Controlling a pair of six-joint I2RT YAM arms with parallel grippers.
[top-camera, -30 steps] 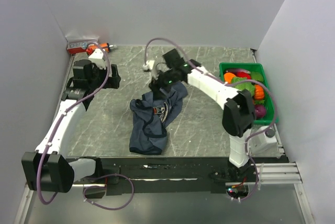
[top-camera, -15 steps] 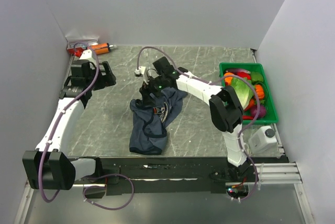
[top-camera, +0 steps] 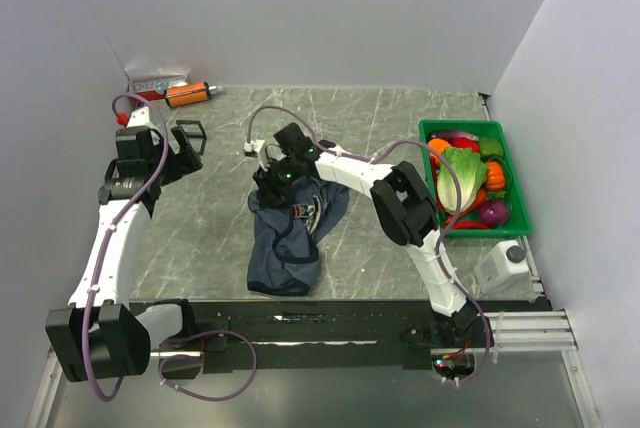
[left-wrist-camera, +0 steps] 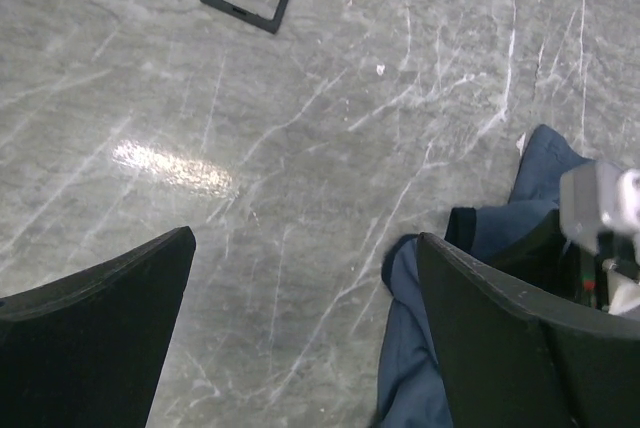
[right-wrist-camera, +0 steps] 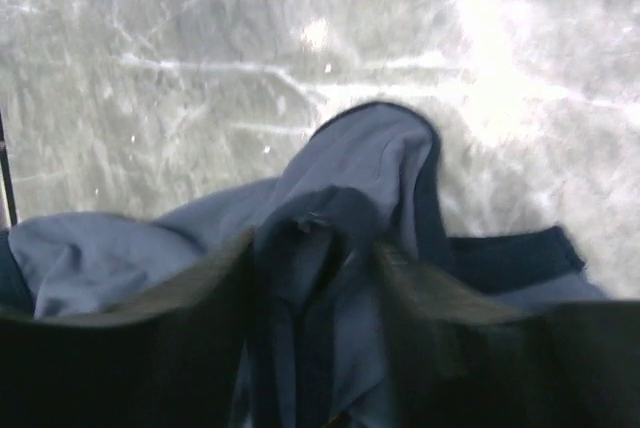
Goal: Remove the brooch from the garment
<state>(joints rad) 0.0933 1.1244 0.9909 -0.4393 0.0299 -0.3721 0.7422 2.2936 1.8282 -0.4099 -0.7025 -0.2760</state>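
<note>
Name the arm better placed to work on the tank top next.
Right. The right gripper is at the garment, straddling a fold of it. The left gripper hangs open over bare table, apart from the garment.

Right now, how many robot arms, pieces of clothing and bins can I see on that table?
Robot arms: 2 (left arm, right arm)
Clothing: 1 (garment)
Bins: 1 (green bin)
Total: 4

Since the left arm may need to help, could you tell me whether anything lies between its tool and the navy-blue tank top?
Nothing visible does: only bare grey marble table separates the open left tool from the navy-blue sleeveless tank top. The small black square frame lies off that path.
</note>
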